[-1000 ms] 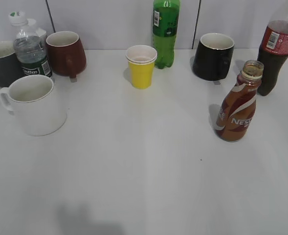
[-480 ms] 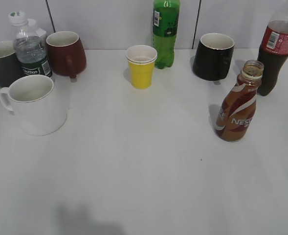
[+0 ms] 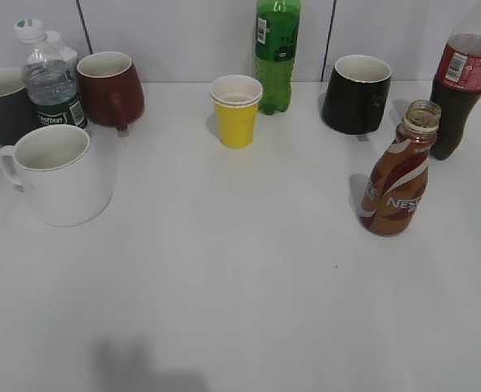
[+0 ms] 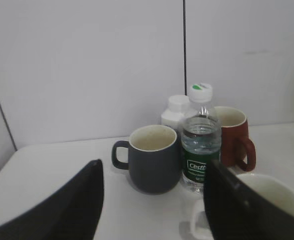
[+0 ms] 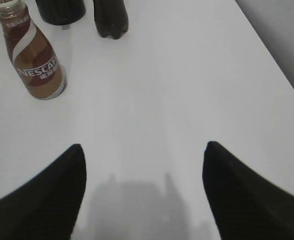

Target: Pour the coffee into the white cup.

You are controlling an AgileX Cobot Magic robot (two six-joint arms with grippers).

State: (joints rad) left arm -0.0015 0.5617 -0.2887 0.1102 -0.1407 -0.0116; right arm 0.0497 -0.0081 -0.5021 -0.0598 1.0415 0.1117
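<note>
A brown Nescafe coffee bottle (image 3: 396, 176) stands uncapped on the white table at the right; it also shows in the right wrist view (image 5: 34, 57). The white cup (image 3: 60, 173), a large empty mug, stands at the left and shows partly behind the finger in the left wrist view (image 4: 281, 200). My left gripper (image 4: 151, 172) is open and empty, short of the mugs at the left. My right gripper (image 5: 143, 152) is open and empty above bare table, right of the coffee bottle. Neither gripper shows in the exterior view.
Along the back stand a dark grey mug (image 3: 2, 104), a water bottle (image 3: 50, 82), a red-brown mug (image 3: 109, 88), a yellow paper cup (image 3: 236, 110), a green bottle (image 3: 276, 51), a black mug (image 3: 356, 93) and a cola bottle (image 3: 465, 77). The table's right edge (image 5: 274, 55) is near.
</note>
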